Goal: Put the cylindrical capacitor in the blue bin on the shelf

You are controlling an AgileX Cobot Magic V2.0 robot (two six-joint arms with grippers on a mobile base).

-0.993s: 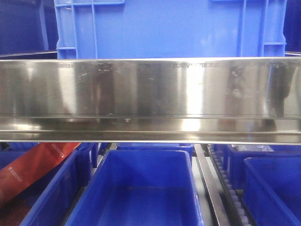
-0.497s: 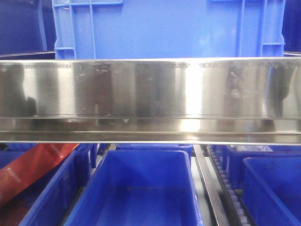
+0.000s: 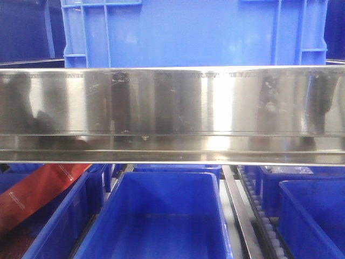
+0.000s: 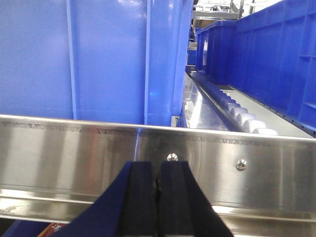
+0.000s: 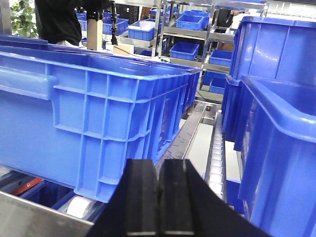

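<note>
Front view first, and it's wall-to-wall steel: the shelf [image 3: 172,102] throws a broad mirror-bright beam straight across the middle of the picture, with a large blue crate [image 3: 194,32] sitting on the level above it and an open blue bin [image 3: 161,216] right below, dead centre, its inside showing bare blue walls and floor. To the left of that bin, a red package [image 3: 38,191] leans at a slant in the neighbouring bin, and to the right a roller track [image 3: 264,221] runs back between the bins. Over to the left wrist camera: the left gripper [image 4: 158,197] has its two black fingers pressed flat together, no gap between them and nothing seen in between, and it sits just in front of the shelf beam with its two small screws [image 4: 172,157]; a tall blue crate wall [image 4: 94,59] rises behind the beam. Right wrist camera now: the right gripper [image 5: 159,202] is likewise closed, pads touching, pointing along the lane between a ribbed blue crate [image 5: 98,123] on its left and more blue bins [image 5: 276,148] on its right (white rollers line that lane). And the cylindrical capacitor? Not visible in any of the three views.
</note>
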